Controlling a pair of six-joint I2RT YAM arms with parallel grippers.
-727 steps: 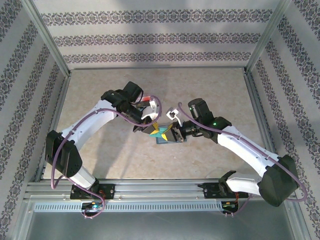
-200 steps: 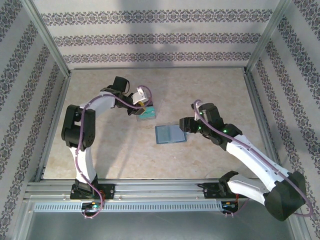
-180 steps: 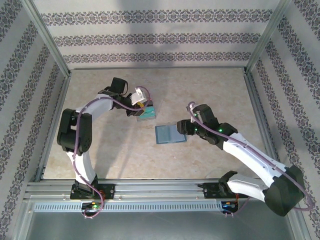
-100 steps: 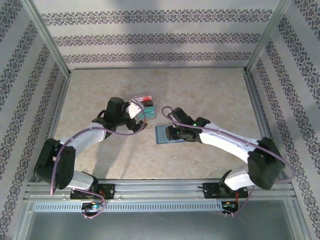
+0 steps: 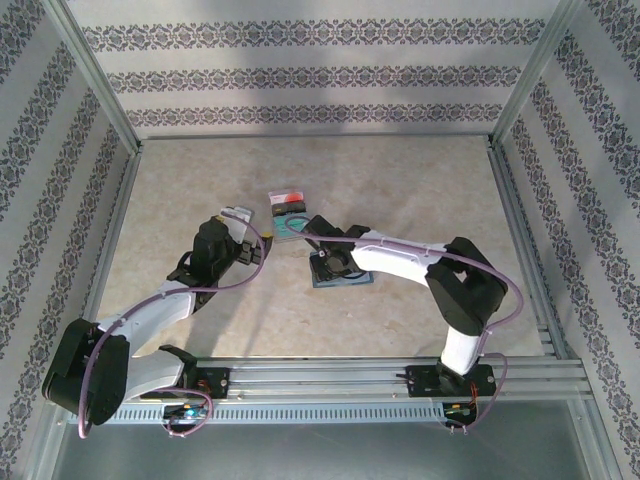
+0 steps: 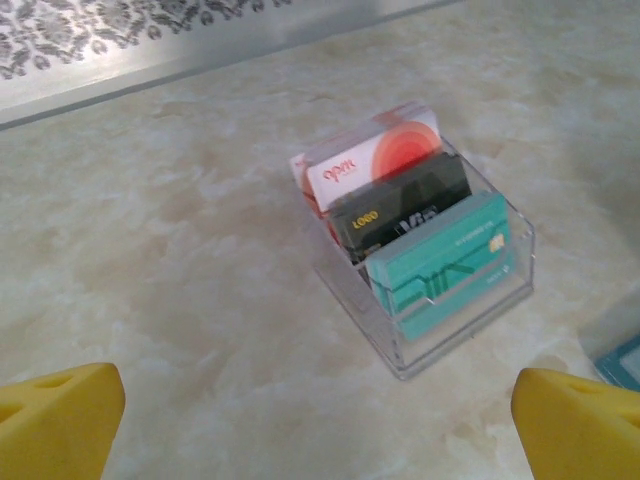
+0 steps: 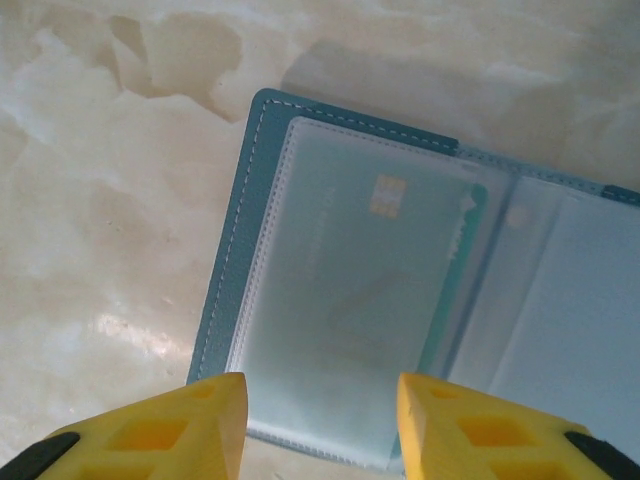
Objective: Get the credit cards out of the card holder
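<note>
The slate-blue card holder (image 7: 232,260) lies open on the table, and a teal credit card (image 7: 372,290) shows through its clear sleeve. My right gripper (image 7: 320,430) hovers open just over the sleeve's near edge, one yellow finger on each side and nothing between them. In the top view it (image 5: 328,264) covers the holder's (image 5: 356,277) left part. My left gripper (image 6: 320,430) is wide open and empty, set back from a clear tray (image 6: 440,342). In the tray stand a red-white card (image 6: 372,165), a black card (image 6: 400,212) and a teal card (image 6: 450,262).
The clear tray (image 5: 290,213) sits just beyond the holder, between the two grippers. My left gripper (image 5: 245,230) is to its left. Metal frame rails and patterned walls bound the marble-look table (image 5: 420,190) on every side.
The left gripper opened, left the teal card in the tray and drew back toward the near left. The right arm swung left and came down over the open card holder.
</note>
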